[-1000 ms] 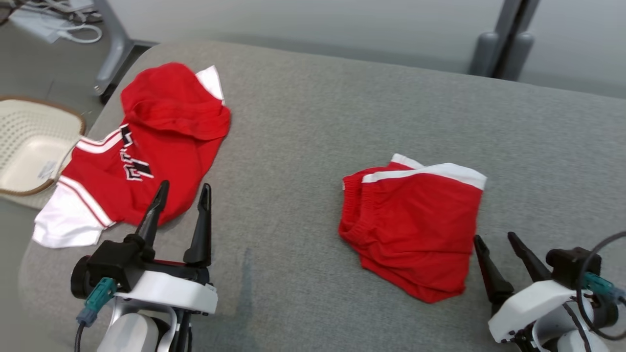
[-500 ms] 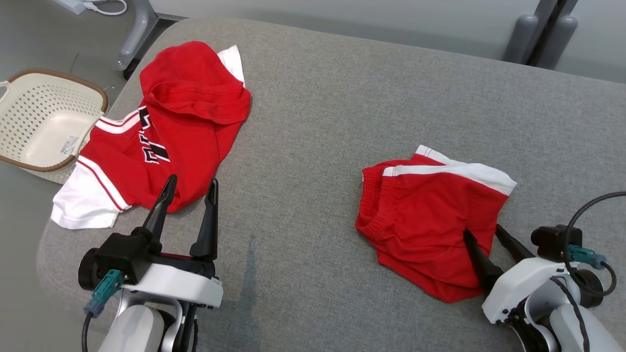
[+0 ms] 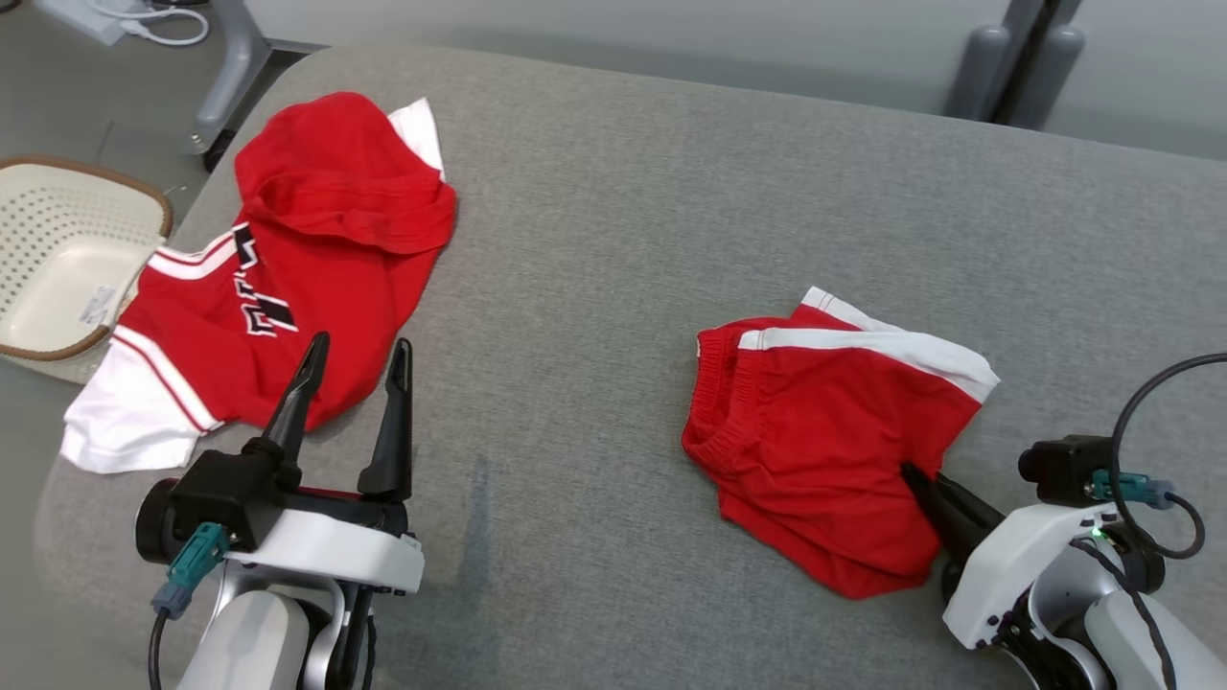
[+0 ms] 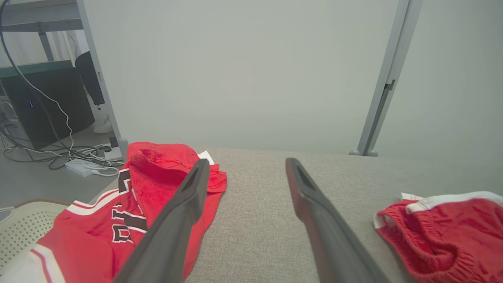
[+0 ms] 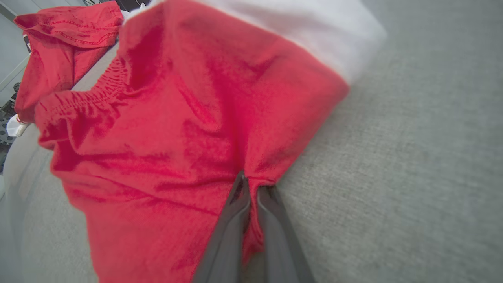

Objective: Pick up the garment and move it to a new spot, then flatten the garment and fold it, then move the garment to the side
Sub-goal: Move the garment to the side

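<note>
The right gripper is pinching shut on the near right edge of the folded red shorts with white hem bands, which are lying on the right half of the grey fabric-covered table, toward its near edge. The left gripper is hovering with its fingers spread wide over the table's near left part, holding nothing. Judging by the neat fold, the shorts are probably being taken aside, so the lift should be low and slow, dragging little, lest the layers slide apart. The right wrist view is blurring the cloth, so how many layers the closed fingers are catching is hard to tell. The crumpled red-and-white jersey at the table's far left corner is showing its own lettering, partly creased, and the cream perforated plastic basket beyond the table's left edge is being cut off by the frame.
</note>
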